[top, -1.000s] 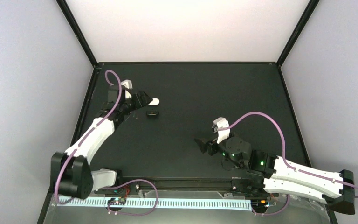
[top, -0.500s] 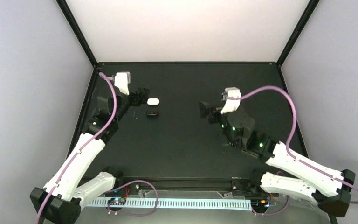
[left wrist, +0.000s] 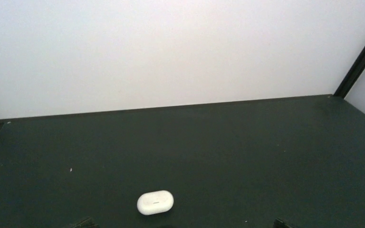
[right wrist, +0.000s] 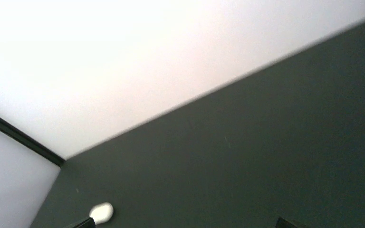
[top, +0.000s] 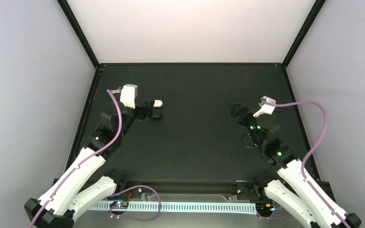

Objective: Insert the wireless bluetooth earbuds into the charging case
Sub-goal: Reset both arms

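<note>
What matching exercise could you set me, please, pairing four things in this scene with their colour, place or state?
Things:
1. pill-shaped case
2. small oval case
3. left gripper
4. right gripper

Descriptions:
A. open, over the right half of the table, far from both cases
B. black, on the near side of its neighbour
C. white, lying flat
D. open, close beside the two cases

Pairs: 1-C, 2-B, 3-D, 4-A

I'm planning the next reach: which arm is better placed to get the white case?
Left. The left pincer, open, sits right beside the white case; the right pincer hangs far across the table.
</note>
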Robot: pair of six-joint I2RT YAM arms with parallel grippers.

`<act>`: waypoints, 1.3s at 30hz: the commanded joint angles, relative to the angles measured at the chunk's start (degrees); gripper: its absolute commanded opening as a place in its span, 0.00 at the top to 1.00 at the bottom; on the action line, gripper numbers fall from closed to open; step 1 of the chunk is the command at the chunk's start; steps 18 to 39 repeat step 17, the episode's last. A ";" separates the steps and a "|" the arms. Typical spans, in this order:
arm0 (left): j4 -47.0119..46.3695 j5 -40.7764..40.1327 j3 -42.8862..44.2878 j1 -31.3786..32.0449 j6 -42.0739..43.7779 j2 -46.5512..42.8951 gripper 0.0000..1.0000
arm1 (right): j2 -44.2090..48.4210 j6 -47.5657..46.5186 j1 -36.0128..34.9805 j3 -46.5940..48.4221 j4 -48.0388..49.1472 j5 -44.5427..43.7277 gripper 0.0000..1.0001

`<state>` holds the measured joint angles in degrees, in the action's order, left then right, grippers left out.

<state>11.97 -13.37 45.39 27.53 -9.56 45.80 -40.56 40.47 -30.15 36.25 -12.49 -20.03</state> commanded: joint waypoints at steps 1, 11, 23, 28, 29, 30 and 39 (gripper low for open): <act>-2.62 -1.97 -0.30 1.32 1.20 -1.12 0.01 | 7.06 -12.41 -0.79 0.48 1.80 -6.18 0.00; -5.74 -9.22 -1.58 2.65 -6.69 0.41 0.01 | 12.59 -5.85 -1.40 -12.26 14.85 -11.52 0.00; -6.73 -8.79 -1.97 3.19 -8.71 -0.22 0.01 | 10.31 -4.84 -1.42 -8.91 10.74 -11.46 0.00; -6.73 -8.79 -1.97 3.19 -8.71 -0.22 0.01 | 10.31 -4.84 -1.42 -8.91 10.74 -11.46 0.00; -6.73 -8.79 -1.97 3.19 -8.71 -0.22 0.01 | 10.31 -4.84 -1.42 -8.91 10.74 -11.46 0.00; -6.73 -8.79 -1.97 3.19 -8.71 -0.22 0.01 | 10.31 -4.84 -1.42 -8.91 10.74 -11.46 0.00; -6.73 -8.79 -1.97 3.19 -8.71 -0.22 0.01 | 10.31 -4.84 -1.42 -8.91 10.74 -11.46 0.00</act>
